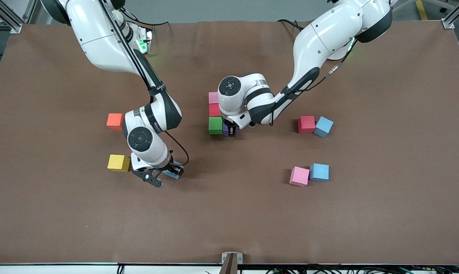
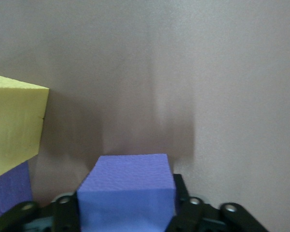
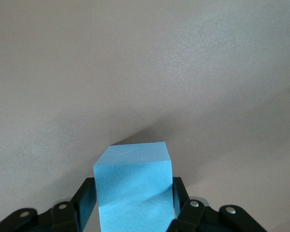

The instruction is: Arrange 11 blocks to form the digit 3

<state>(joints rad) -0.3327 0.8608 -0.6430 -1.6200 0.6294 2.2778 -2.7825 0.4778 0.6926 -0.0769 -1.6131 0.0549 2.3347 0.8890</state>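
Both hands are open around blocks: left hand (image 2: 127,218) purple block (image 2: 128,191), right hand (image 3: 130,212) blue block (image 3: 133,186).

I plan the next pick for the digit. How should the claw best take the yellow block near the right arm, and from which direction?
Take the yellow block from straight above, probably with the fingers on two opposite flat side faces. It is a cube lying flat on the table. The right claw, just closing on a light blue block, stands close beside one face, so the other pair seems safer.

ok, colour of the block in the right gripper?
Light blue block, between the right gripper's fingers; clearest in the right wrist view.
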